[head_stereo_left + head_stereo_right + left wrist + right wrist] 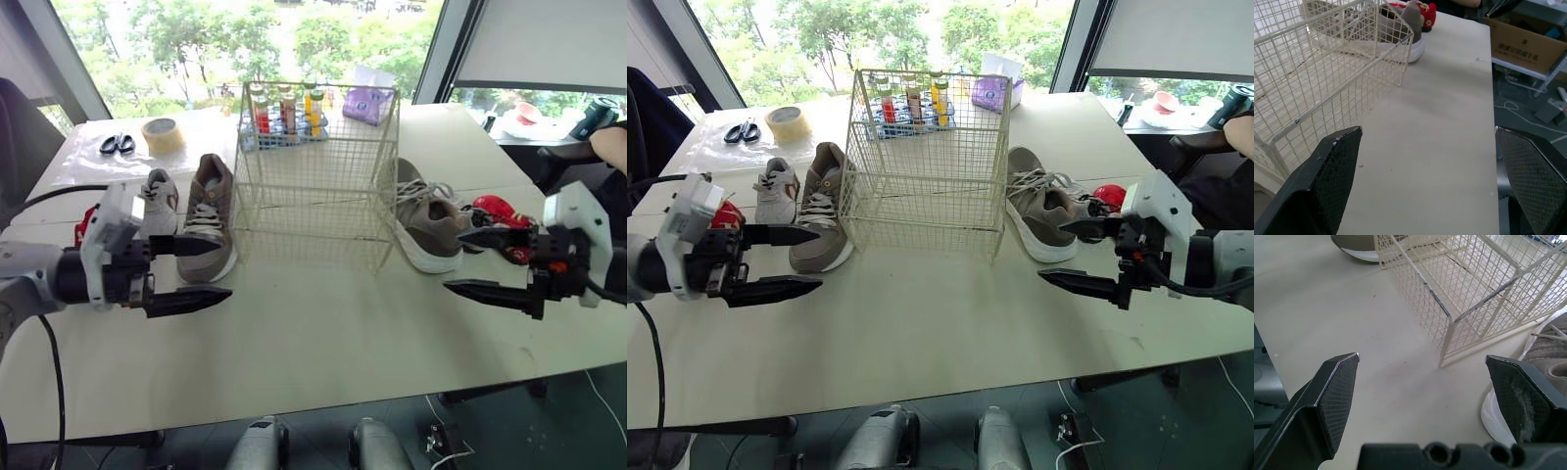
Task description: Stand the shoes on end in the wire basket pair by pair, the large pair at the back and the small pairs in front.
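**Head views.** The wire basket (313, 171) stands upright at the middle of the tabletop (323, 333), toward the far side. All the shoes lie outside it on their soles.
- The left taupe shoe (208, 220) lies just beside the basket's left wall.
- The small white shoe (157, 201) lies just left of that shoe.
- The left red shoe (725, 213) is farther left, partly hidden behind the left arm.
- The right taupe shoe (423, 220) lies just beside the basket's right wall.
- The right red shoe (500, 215) lies to its right, partly hidden by the right arm.

A tape roll (163, 134) and scissors (118, 144) lie at the far left. Bottles (284, 113) stand behind the basket.

The left gripper (225, 267) hangs over the near left of the tabletop and points right. The right gripper (453, 260) hangs over the near right and points left. Both are spread and empty.

**Left wrist view.** The fingers (1334, 171) are wide apart with bare tabletop between them. A near corner of the basket lies ahead, with the right taupe shoe and right red shoe beyond it.

**Right wrist view.** The fingers (1334, 396) are wide apart and hold nothing. A basket corner lies ahead. The white sole of the right taupe shoe is just beside one finger.
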Available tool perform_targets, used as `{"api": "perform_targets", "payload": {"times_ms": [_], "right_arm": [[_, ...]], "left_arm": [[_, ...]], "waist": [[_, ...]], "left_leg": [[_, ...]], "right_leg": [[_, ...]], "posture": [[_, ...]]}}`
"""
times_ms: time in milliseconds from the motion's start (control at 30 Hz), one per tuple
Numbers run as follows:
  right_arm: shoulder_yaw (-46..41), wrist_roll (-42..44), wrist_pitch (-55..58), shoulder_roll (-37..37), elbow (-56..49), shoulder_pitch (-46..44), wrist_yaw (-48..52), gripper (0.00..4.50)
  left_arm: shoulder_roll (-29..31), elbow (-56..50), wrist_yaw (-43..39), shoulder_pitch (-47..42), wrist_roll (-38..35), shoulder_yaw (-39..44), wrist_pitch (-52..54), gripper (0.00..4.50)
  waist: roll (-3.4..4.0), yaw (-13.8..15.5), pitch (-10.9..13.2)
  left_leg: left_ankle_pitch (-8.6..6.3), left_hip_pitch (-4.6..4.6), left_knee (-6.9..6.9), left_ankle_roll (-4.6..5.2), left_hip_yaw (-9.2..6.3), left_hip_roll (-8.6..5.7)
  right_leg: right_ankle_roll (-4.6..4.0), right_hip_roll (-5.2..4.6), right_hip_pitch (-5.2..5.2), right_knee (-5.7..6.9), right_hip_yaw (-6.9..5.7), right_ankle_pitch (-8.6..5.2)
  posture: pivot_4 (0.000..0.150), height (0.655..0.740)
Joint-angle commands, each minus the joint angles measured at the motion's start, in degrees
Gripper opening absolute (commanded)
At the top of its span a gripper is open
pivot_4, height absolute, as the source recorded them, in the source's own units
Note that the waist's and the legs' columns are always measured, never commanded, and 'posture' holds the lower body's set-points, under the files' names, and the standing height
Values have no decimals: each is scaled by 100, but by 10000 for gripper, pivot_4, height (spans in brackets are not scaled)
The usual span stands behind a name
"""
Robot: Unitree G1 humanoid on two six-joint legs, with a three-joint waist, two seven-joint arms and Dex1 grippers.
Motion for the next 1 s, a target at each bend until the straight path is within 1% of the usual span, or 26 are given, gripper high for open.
{"api": "perform_targets", "payload": {"times_ms": [33, 200, 400, 667, 733, 800, 1000], "right_arm": [[-225, 38, -32, -70, -183, -21, -9, 45000], [-134, 74, -19, -52, -225, -150, -115, 45000], [-4, 116, -27, -28, -290, -269, -183, 45000], [168, 30, -164, -1, -293, -425, -219, 45000], [466, -111, -317, 70, -345, -597, -291, 45000], [940, -360, -488, 187, -360, -899, -437, 45000], [2612, -1601, -820, 761, 161, -2063, -848, 45000]], "left_arm": [[33, -152, 148, -84, -227, 75, 27, 44692], [-19, -277, 583, -263, -400, -44, 130, 44692], [-212, -416, 998, -508, -657, -242, 169, 44692], [-165, -377, 1042, -660, -700, -380, 133, 44692], [-126, -329, 1015, -724, -702, -405, 127, 44692], [-85, -265, 957, -795, -657, -458, 95, 44692], [-46, -7, 831, -1132, -426, -688, -39, 44692]], "waist": [[0, 2, 0], [0, 10, 0], [1, 5, 0], [1, 3, 0], [1, 1, 0], [1, -7, 0], [4, -10, 1]], "left_leg": [[0, 0, 0, 0, 0, 0], [0, 0, 0, 0, 0, 0], [0, 1, 0, 0, 1, 0], [0, 2, 1, 0, 2, 0], [0, 2, 1, 0, 2, 0], [0, 3, 1, 0, 2, 0], [2, 8, 0, -3, 3, 0]], "right_leg": [[0, 1, 0, 0, -1, 0], [0, 1, 1, 0, -3, 0], [0, 2, 1, 0, -3, 0], [0, 15, 2, 0, -4, 0], [0, 15, 2, 0, -4, 0], [0, 16, 2, 0, -4, 0], [0, 19, 2, 1, -2, 0]], "posture": [[1500, 7400], [1500, 7400], [1500, 7400], [1500, 7400], [1500, 7400], [1500, 7400], [1500, 7400]]}}
